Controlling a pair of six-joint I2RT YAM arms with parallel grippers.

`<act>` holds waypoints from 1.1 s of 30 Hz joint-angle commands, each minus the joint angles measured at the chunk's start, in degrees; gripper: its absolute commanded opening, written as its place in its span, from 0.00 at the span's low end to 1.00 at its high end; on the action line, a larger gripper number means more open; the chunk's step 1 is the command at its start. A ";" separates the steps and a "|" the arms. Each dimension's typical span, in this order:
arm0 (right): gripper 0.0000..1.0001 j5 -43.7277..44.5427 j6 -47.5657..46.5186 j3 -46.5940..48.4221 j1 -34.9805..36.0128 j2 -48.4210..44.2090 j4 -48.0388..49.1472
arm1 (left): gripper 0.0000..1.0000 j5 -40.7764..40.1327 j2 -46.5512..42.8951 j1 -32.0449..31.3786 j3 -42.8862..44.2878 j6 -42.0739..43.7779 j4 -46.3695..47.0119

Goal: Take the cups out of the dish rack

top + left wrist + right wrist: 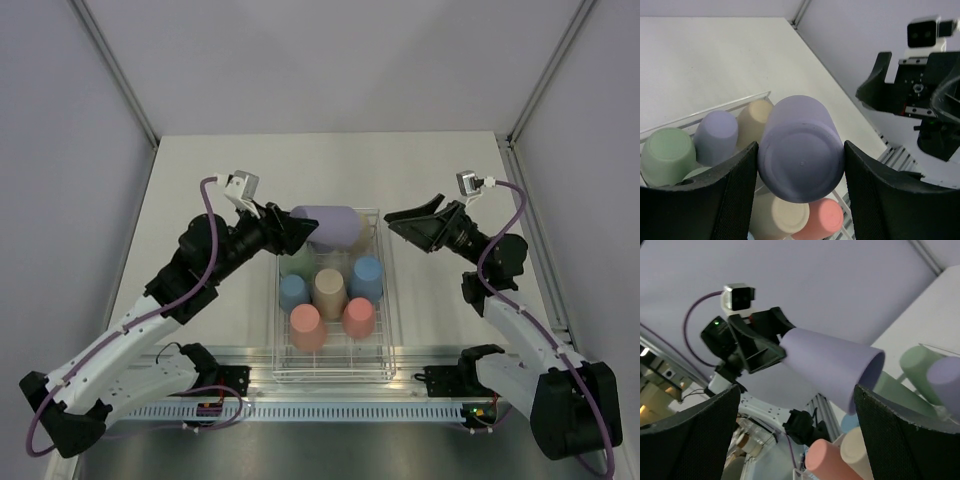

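My left gripper (290, 228) is shut on a purple cup (332, 227), which it holds on its side over the far end of the dish rack (386, 345). The left wrist view shows the cup's base (801, 147) pinched between both fingers (735, 200). Its open mouth (871, 371) points at my right gripper (400, 228), which stands open just right of it, apart from it. Several cups stand upside down in the rack: blue (293, 291), beige (329, 292), another blue (367, 278), coral (307, 326), another coral (358, 316) and green (300, 262).
The rack sits in the middle of the white table (200, 200), close to the front rail (330, 408). Grey walls close in the back and both sides. More cups show in the left wrist view: green (667, 155), purple (716, 137), beige (754, 117).
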 commanded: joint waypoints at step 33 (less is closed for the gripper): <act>0.73 0.76 20.93 2.58 7.12 17.99 47.27 | 0.02 25.01 3.86 12.16 -15.03 -25.00 33.82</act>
